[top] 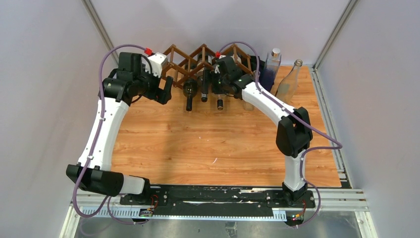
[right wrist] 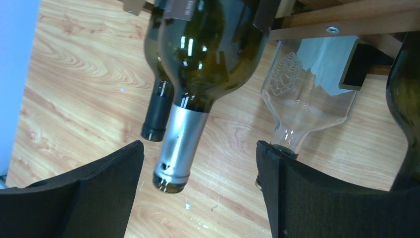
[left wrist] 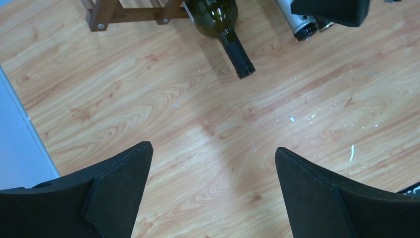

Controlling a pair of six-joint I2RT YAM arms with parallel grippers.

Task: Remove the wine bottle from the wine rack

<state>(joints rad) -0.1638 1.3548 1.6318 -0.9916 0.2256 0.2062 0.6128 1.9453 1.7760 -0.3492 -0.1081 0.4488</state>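
Tabletop (top: 213, 144) of pale wood carries the wine rack (top: 190, 62) at its far edge, with several bottles lying in it, necks pointing toward the arm bases. The wine bottle (right wrist: 208, 54) in question, dark green with a silver foil neck, lies in the rack. A black-capped bottle (right wrist: 157, 114) is just beside it on one side and a clear bottle (right wrist: 307, 84) on the other.

The right claw (right wrist: 199, 153) is at that neck with its jaws apart, one on each side and neither touching it. The left claw (left wrist: 213, 153) hangs over bare wood near the rack's left end, jaws wide apart and holding nothing.

Risks, as judged:
- The right-hand finger sits close to the clear bottle's mouth, so closing could catch that neck too.
- Smooth foil may slip in the grip.
- A pull could drag the folding rack or disturb the neighbouring bottles.

The top view alone shows the whole rack and two clear bottles (top: 289, 79) standing to its right. Only the right wrist view shows the gap between fingers and neck. The left wrist view adds the rack's foot (left wrist: 101, 15) and white flecks on the wood.
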